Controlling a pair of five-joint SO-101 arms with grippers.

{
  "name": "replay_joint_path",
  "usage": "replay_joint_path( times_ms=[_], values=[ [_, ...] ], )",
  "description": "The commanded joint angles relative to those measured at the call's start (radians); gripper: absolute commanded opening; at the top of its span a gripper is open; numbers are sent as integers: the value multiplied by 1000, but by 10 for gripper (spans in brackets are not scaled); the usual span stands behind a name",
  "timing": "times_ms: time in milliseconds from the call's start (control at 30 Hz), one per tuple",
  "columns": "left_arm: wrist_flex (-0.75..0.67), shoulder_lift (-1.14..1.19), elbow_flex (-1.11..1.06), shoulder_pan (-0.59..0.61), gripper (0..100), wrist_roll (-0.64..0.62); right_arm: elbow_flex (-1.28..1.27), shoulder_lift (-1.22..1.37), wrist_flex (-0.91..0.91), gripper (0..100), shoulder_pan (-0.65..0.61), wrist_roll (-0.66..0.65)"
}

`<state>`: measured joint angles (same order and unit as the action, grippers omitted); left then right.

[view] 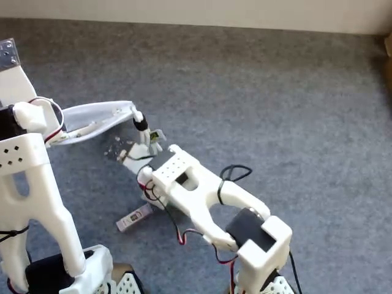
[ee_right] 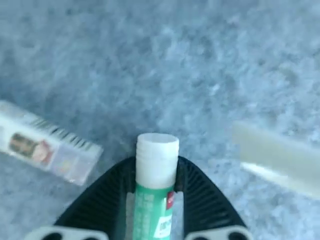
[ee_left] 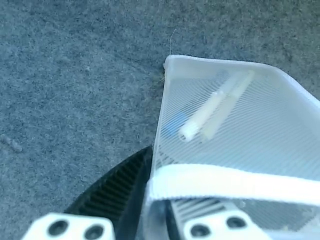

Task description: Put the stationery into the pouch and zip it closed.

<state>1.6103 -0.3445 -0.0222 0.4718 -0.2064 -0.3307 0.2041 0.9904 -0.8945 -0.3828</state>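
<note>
Grey carpet (view: 294,92) — short, flecked pile, pale wall strip (view: 214,12) along its far edge

One mesh pouch (ee_left: 280,140), two white pens (ee_left: 202,116), one glue stick (ee_right: 156,165), one small box (view: 133,218), two robot arms (view: 202,196)

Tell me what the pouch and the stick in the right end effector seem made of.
The pouch looks like translucent white mesh fabric: a fine ribbed, see-through weave with a woven tape edge. The stick seems to be smooth plastic, with a matte white cap and a green printed label.
</note>
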Motion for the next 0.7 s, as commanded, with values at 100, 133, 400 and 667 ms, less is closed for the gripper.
replay_joint_path(
  times_ms=[100, 133, 400, 667],
  values=[
    [-15, -5, 8, 19, 11, -8, -28, -197, 56, 5, -31, -11],
    [-15, -5, 8, 19, 11, -8, -38, -216, 54, 5, -31, -11],
    [-20, -2, 8, 19, 11, -8, -74, -334, 54, 5, -36, -9],
    [-20, -1, 8, 18, 11, -8, -74, -426, 54, 5, -36, -3]
  ],
)
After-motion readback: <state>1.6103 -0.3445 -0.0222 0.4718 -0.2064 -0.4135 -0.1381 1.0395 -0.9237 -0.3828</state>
